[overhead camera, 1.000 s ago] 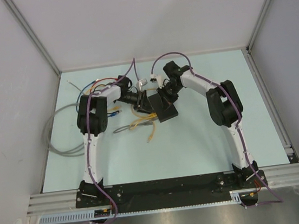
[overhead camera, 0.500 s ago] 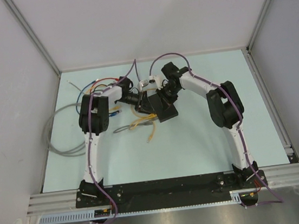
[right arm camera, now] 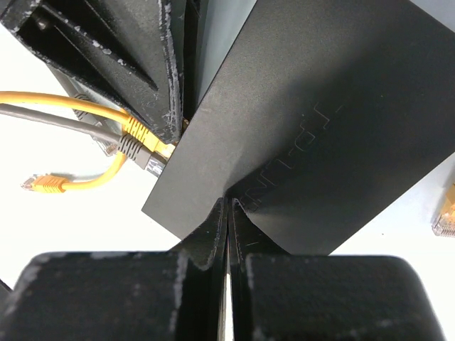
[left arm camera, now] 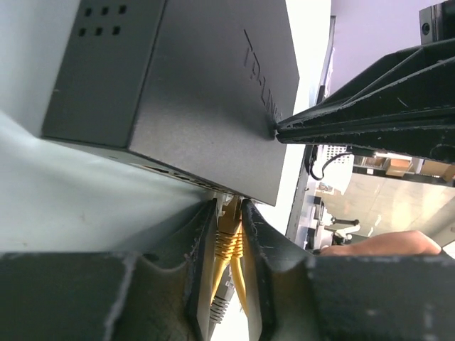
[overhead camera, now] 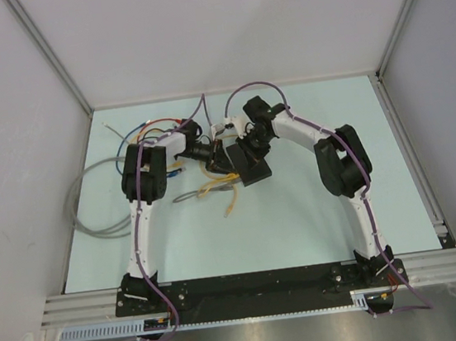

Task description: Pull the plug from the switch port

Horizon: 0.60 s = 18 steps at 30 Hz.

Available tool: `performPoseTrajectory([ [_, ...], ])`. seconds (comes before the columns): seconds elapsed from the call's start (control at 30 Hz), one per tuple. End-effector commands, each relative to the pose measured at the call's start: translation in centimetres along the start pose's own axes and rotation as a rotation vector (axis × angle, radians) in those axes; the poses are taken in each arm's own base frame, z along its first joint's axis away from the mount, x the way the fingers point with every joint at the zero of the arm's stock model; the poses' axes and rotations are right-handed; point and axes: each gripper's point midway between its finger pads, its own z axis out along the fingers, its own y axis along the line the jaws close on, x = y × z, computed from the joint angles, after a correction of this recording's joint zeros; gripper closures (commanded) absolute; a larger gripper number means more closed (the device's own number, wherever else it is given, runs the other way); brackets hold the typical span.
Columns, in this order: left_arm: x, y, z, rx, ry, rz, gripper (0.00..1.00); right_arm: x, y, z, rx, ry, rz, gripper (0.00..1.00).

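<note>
The black switch point(overhead camera: 251, 170) lies mid-table, tilted; the left wrist view shows its lid point(left arm camera: 199, 92) from close up. A yellow plug point(left arm camera: 231, 238) sits in a port on its lower edge. My left gripper point(left arm camera: 229, 209) has its two fingers pressed on either side of that plug's boot, right at the port. A grey plug point(left arm camera: 220, 305) lies lower in the same gap. My right gripper point(right arm camera: 228, 202) is shut and empty, its tips pressing down on the switch lid point(right arm camera: 320, 142). From there I see the yellow plug point(right arm camera: 138, 131) and the grey plug point(right arm camera: 138, 153) side by side.
A loose yellow cable end point(right arm camera: 43, 185) lies by the switch, another plug point(right arm camera: 444, 217) at its right. Grey cable loops point(overhead camera: 92, 212) and coloured wires point(overhead camera: 144, 133) cover the table's left side. Yellow cable point(overhead camera: 213, 187) trails forward. Enclosure walls stand on three sides.
My left jaws have narrowed onto the yellow plug. The right arm's wrist has shifted slightly left while its tips stay on the switch.
</note>
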Motion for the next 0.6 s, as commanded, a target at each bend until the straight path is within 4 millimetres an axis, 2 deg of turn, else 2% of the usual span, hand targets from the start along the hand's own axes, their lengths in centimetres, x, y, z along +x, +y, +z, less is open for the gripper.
performPoseTrajectory([
  [0.0,-0.2,1.5,1.1,-0.040,0.006,0.005,0.77,6.6,1.0,3.5,-0.009,0.231,0.016,1.00],
  [0.23,-1.2,0.9,0.7,-0.018,-0.017,0.004,0.85,6.6,0.9,3.5,0.003,0.235,-0.003,1.00],
  [0.37,-2.5,0.7,0.1,-0.033,-0.038,0.067,0.99,6.7,0.8,3.5,0.014,0.242,-0.013,1.00],
  [0.47,-2.7,1.7,-0.4,-0.122,-0.018,0.148,1.00,6.8,0.9,3.5,0.019,0.245,-0.022,1.00],
  [0.57,-2.0,2.1,-0.6,-0.138,0.015,0.191,1.00,6.9,1.1,3.5,0.022,0.250,-0.031,1.00],
])
